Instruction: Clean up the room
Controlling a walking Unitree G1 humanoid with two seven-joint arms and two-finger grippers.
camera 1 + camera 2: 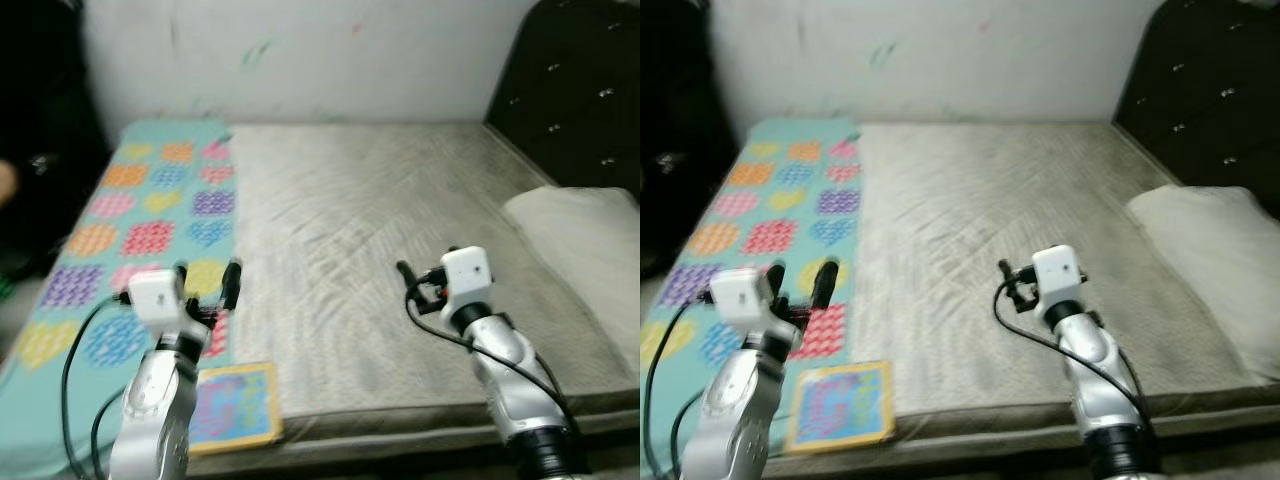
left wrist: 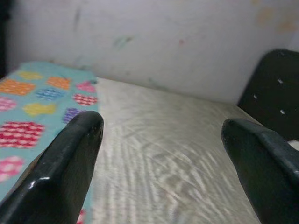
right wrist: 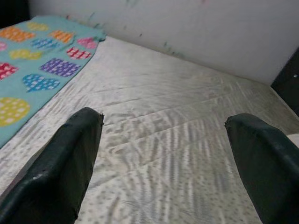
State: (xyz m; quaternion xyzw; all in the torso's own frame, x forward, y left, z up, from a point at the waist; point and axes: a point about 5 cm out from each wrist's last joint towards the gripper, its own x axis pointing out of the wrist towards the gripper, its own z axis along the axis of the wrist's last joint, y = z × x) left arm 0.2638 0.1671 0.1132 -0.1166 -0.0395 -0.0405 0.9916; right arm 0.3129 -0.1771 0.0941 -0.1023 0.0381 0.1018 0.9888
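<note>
A bare grey mattress (image 1: 370, 200) lies before me. A teal blanket (image 1: 160, 200) with coloured hearts covers its left strip. A colourful square picture book (image 1: 235, 405) rests flat at the front edge, half on the blanket. My left gripper (image 1: 207, 278) hovers open just beyond the book, over the blanket's inner edge, holding nothing. My right gripper (image 1: 425, 280) is held open over the bare mattress at front right, also holding nothing. Both wrist views look between wide-apart black fingers (image 2: 70, 163) (image 3: 65, 163) across the mattress toward the white wall.
A white pillow (image 1: 580, 240) lies on the mattress at the right side. A black padded headboard (image 1: 580, 90) stands behind it. A smudged white wall (image 1: 330, 50) closes the far side. Dark clutter (image 1: 40, 150) sits beside the bed's left edge.
</note>
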